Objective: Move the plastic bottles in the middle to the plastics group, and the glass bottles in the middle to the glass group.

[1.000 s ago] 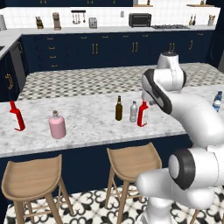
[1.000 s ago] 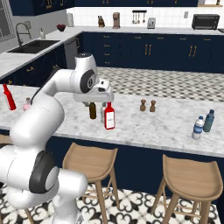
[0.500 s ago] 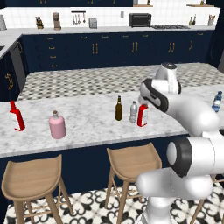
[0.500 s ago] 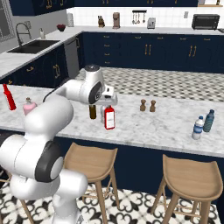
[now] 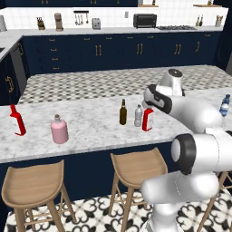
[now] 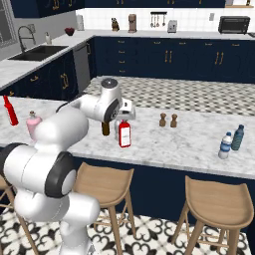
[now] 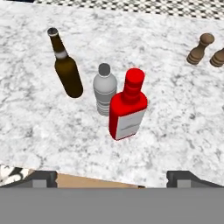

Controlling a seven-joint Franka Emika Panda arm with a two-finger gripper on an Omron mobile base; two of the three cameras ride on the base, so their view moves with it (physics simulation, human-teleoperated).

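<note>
Hand view, looking down past the released fingers (image 7: 112,177), which stand wide apart and hold nothing. Nearest beyond them is the red glass bottle (image 7: 128,109), flat-sided and glossy with a white label and a red cap. Touching or just behind it, slightly left, stands the greyish plastic bottle (image 7: 105,93), ribbed, see-through, dark-capped. Farther left is the brown glass bottle (image 7: 66,65), slim with a long neck. All three remain clustered mid-tabletop (image 7: 39,127), a veined white marble, so no bottle appears sorted yet; every transfer is judged still to do. Far right of the fingers stand two turned wooden mills (image 7: 200,49). In the left base view the glass group lies far off: a squat pink flask (image 5: 59,130) and a red bottle (image 5: 17,120). The plastics group, a blue-labelled water bottle (image 6: 225,146) and a blue-green one, stands at the opposite end.
</note>
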